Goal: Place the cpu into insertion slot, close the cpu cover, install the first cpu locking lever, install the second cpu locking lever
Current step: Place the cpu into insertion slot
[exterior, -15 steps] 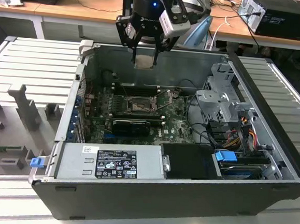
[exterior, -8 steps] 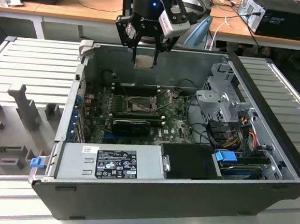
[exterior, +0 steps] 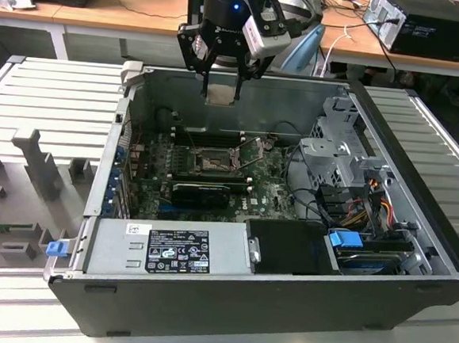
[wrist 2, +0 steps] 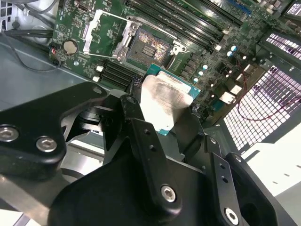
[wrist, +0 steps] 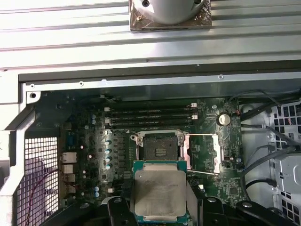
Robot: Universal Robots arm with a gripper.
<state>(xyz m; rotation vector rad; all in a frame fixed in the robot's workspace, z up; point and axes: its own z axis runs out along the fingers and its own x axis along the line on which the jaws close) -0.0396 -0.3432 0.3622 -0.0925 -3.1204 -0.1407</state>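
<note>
Step in hand: cpu placement. The gripper (exterior: 221, 90) has its jaws clamped on the cpu (wrist: 159, 193), high over the case's far side — well apart from the insertion slot (wrist: 157, 148). The cpu cover (wrist: 217, 153) stands open. Seating probably calls for square alignment — then a level descent.

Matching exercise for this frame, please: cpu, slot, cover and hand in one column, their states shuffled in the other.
Things:
1. cpu
2. slot
3. cover
4. hand

States:
A. swung open beside the slot
B. empty, contacts bare
C. held in the air, clear of the slot, not yet seated
D. shut on the cpu's edges

Pairs: 1-C, 2-B, 3-A, 4-D
</note>
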